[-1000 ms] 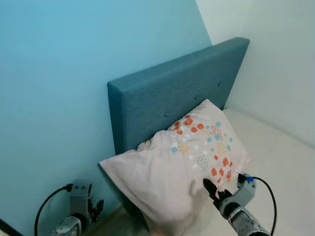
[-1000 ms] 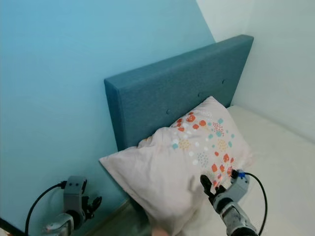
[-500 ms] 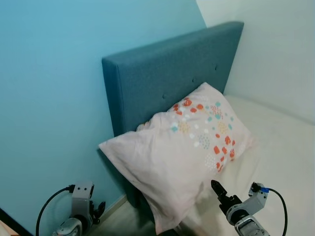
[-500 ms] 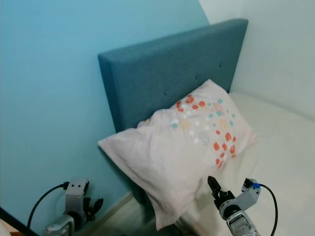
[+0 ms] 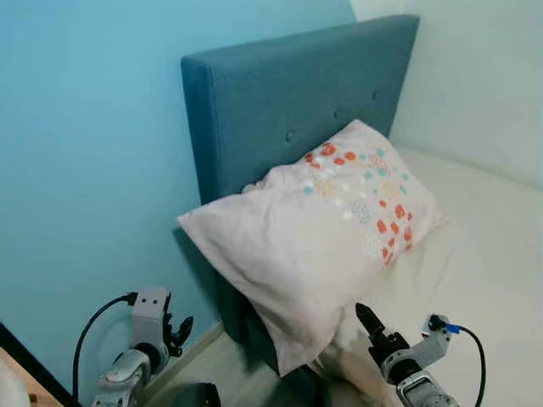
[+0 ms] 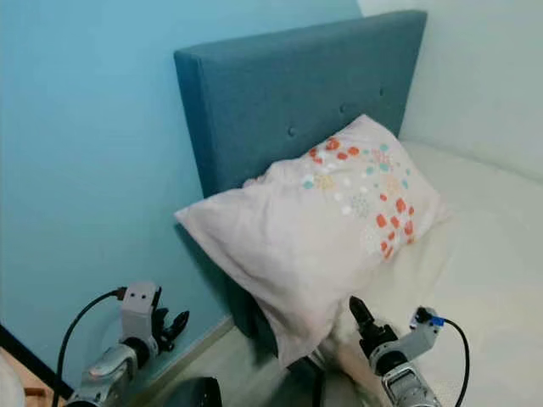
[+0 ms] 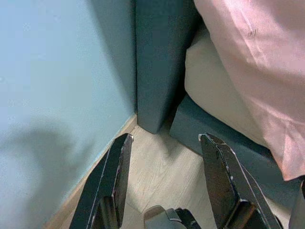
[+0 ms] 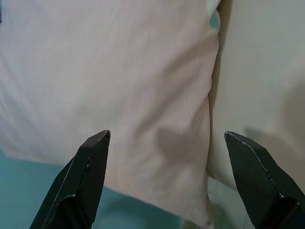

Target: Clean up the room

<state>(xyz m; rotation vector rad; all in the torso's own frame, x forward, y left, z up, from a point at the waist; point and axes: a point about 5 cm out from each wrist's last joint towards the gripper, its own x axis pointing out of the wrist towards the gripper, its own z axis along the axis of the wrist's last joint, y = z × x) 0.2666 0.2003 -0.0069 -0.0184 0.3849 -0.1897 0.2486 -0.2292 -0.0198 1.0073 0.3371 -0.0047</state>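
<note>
The pillow [image 5: 327,233] leans on the headboard [image 5: 280,110], its long axis slanting across the bed [image 5: 484,254]. The right claw [image 5: 373,329], wide open and empty, sits just right of its lower corner, far nearer than the left claw [image 5: 174,329], open by the wall.

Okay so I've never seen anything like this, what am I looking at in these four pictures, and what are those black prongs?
This is a humanoid robot tidying a bedroom. The two wide pictures come from a camera pair on its head, looking down at a bed. A pale pink pillow with coloured dots leans against a teal headboard and lies on a cream mattress, one corner overhanging the bed's edge.

The other two pictures come from cameras on the wrists, each looking along that arm's two black fingers. The left gripper is open, low beside the bed near the blue wall and the wooden floor. The right gripper is open too, pointed at the pillow from close by. Neither holds anything.
</note>
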